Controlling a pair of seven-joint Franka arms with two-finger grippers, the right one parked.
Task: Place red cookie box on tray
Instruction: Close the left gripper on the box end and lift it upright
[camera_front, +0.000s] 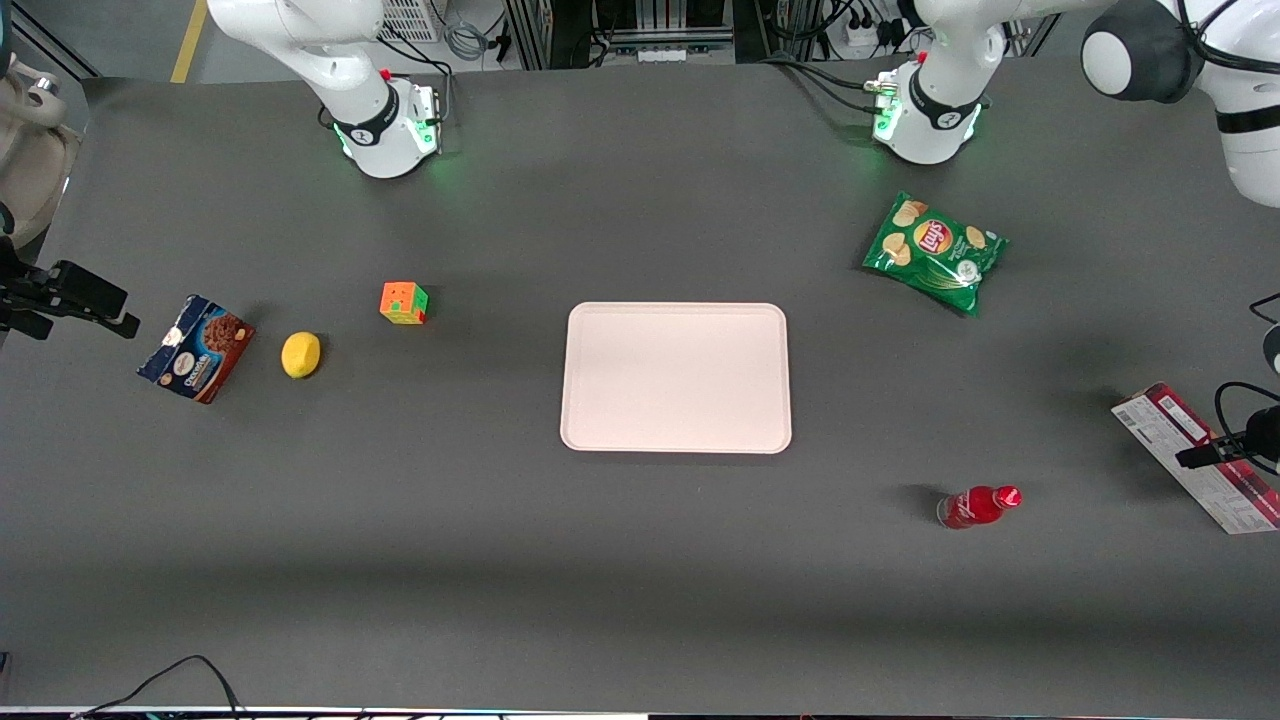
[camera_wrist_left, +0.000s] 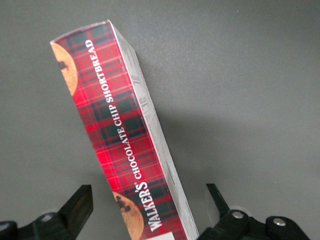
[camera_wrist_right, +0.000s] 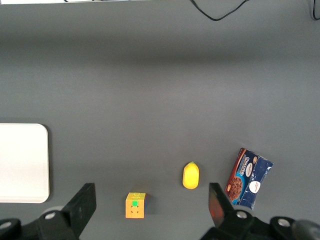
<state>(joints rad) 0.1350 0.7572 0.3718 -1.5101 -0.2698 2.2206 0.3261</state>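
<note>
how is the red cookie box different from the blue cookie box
The red cookie box is long, thin and tartan red, lying at the working arm's end of the table between the open gripper fingers. The blue cookie box is shorter, chunkier, dark blue and brown, at the parked arm's end. Both picture cookies and sit off the tray.

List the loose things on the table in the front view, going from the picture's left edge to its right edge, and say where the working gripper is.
Blue cookie box → lemon → puzzle cube → tray → chips bag → red bottle → red cookie box. The gripper hangs open, straddling the red cookie box.
</note>
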